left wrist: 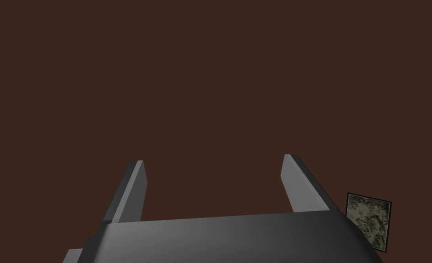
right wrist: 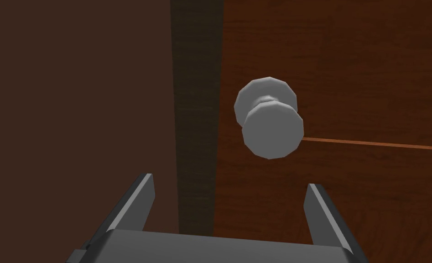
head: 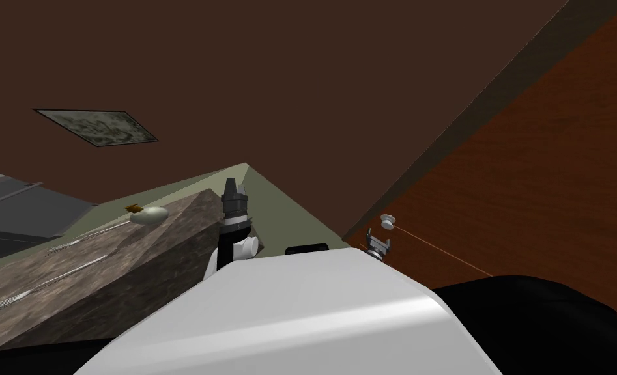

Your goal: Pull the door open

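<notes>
A reddish-brown wood-grain door (head: 548,169) fills the right of the head view, with a dark frame strip (head: 457,124) along its edge. Its round grey knob (head: 387,221) juts from the panel. In the right wrist view the knob (right wrist: 272,122) lies a short way ahead of my right gripper (right wrist: 228,194), a little off toward one finger; the fingers (right wrist: 317,205) stand open with nothing between them. My right gripper (head: 377,245) shows just below the knob in the head view. My left gripper (head: 235,190) is held out beside the counter's right end; its fingers (left wrist: 297,178) are open and empty.
A mottled stone counter (head: 105,260) runs along my left with a pale rounded object (head: 148,215) on it. A framed picture (head: 98,127) hangs on the dark brown wall (head: 300,78). A thin orange line (head: 450,254) crosses the door.
</notes>
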